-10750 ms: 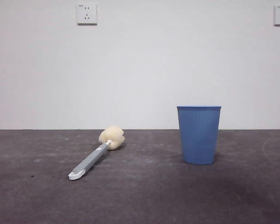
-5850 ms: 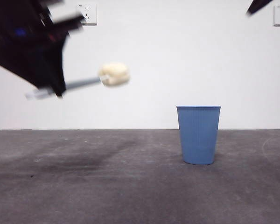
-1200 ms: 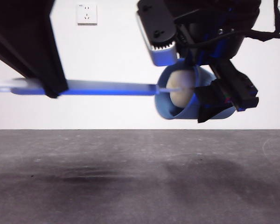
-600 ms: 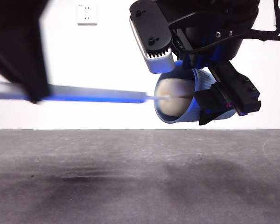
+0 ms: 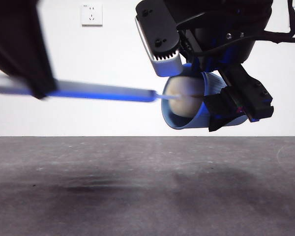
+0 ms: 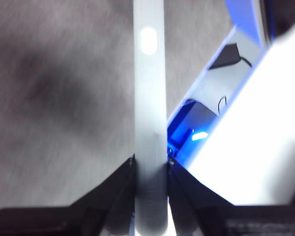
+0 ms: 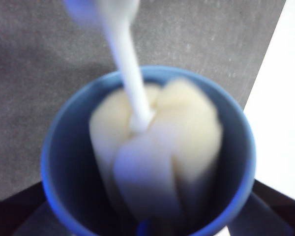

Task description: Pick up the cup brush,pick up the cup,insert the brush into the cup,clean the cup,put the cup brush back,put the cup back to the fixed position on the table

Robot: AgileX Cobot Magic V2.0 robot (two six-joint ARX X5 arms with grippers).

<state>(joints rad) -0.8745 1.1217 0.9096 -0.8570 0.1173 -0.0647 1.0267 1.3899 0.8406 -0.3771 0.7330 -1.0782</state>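
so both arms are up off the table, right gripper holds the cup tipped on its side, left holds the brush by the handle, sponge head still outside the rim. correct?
Wrong on one point: the sponge head is inside the cup, not outside the rim. The right wrist view shows the cream sponge of the cup brush filling the cup's mouth. The rest holds: the right gripper holds the cup tipped sideways above the table, and the left gripper clamps the grey handle.

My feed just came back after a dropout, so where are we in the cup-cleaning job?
Done: both pickups. The left gripper has its jaws shut on the cup brush handle, and the right gripper holds the cup on its side above the table. Insertion is done too: the sponge head sits inside the cup. In hand: cleaning. Left: putting the brush back, then the cup back on its spot.
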